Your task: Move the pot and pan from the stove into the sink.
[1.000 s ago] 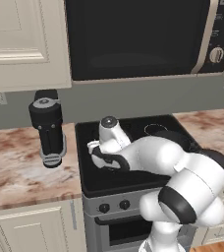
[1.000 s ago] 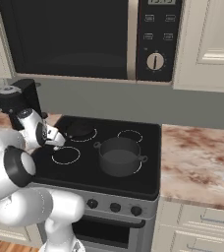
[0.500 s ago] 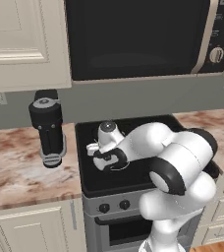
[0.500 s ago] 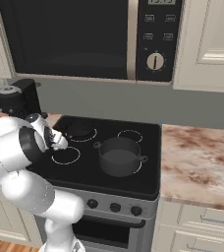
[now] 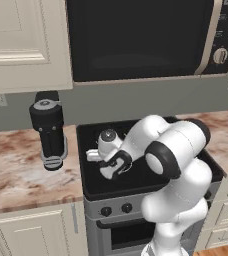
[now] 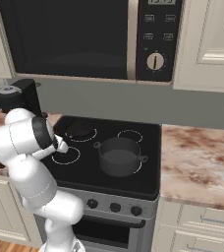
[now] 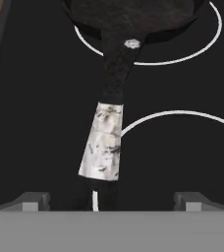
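In your left base view, the gripper point(image 5: 102, 167) hangs low over the stove point(image 5: 93, 187) at its 9 o'clock side; a black grinder point(image 5: 48, 131) stands on the counter point(image 5: 16, 172) farther toward 9.

In your right base view, the pot point(image 6: 119, 155) sits on the front burner toward 3 o'clock, and the pan point(image 6: 79, 130) rests on the back burner at 11.

In your hand view, 2 fingertips point(image 7: 33, 201) stand spread wide, empty, with the pan's pale handle tip between them, the pan body at 12.
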You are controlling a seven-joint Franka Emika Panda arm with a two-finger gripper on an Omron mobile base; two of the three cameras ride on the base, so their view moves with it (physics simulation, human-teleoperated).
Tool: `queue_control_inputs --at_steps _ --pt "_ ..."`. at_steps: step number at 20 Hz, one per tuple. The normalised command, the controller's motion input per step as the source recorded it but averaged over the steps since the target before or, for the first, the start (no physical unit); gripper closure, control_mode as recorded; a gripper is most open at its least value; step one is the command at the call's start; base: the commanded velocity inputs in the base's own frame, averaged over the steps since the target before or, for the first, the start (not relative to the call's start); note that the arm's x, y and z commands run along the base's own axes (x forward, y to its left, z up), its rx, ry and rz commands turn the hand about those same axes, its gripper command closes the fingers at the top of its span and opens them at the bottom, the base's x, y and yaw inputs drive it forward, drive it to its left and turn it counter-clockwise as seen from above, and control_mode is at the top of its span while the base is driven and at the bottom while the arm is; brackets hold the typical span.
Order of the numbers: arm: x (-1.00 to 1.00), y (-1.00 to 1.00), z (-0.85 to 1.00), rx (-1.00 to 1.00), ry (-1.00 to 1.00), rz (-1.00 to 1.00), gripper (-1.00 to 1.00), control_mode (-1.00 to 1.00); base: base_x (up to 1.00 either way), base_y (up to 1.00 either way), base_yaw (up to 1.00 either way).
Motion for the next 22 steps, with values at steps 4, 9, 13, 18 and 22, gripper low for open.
queue_control_inputs --at_steps 4,9,13,18,22 --pt "0.11 0.03 -0.24 0.00 -0.10 -0.02 -1.00 -1.00 0.00 0.00 0.00" --pt "0.10 0.01 -0.18 0.00 -0.09 -0.02 -1.00 -1.00 0.00 0.00 0.00" --pt "0.09 0.02 -0.18 0.00 -0.06 -0.01 -1.00 -1.00 0.00 0.00 0.00" --pt "0.01 0.00 -0.04 0.00 -0.01 0.00 1.00 -1.00 0.00 0.00 0.00" --pt "0.00 0.00 0.08 0.01 0.00 -0.01 1.00 -1.00 0.00 0.00 0.00"
